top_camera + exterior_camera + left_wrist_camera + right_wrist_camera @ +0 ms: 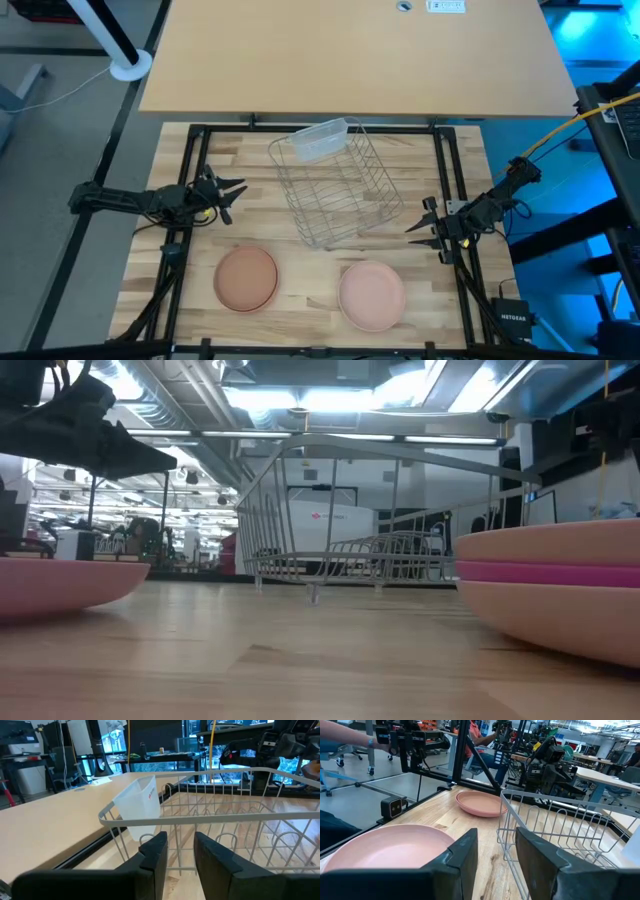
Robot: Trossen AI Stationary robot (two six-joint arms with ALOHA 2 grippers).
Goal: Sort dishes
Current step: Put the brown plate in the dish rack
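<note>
A terracotta-orange plate (246,277) lies flat on the wooden table, near-left of the rack. To its right lies a stack topped by a pale peach-pink plate (372,294). In the low view this stack (560,575) shows a magenta plate between two peach ones. My left gripper (228,197) hovers open, left of the silver wire rack (335,182); its wrist view shows the open fingers (180,860) facing the rack. My right gripper (422,226) hovers open on the rack's right side, with the peach plate (390,845) and the terracotta plate (480,802) ahead of it.
The wire rack stands in the middle of the table, with a clear plastic tub (320,140) at its far end. A black frame (190,160) borders the wooden top. A larger tan table (350,50) lies beyond. A small black box (512,320) sits at the near right corner.
</note>
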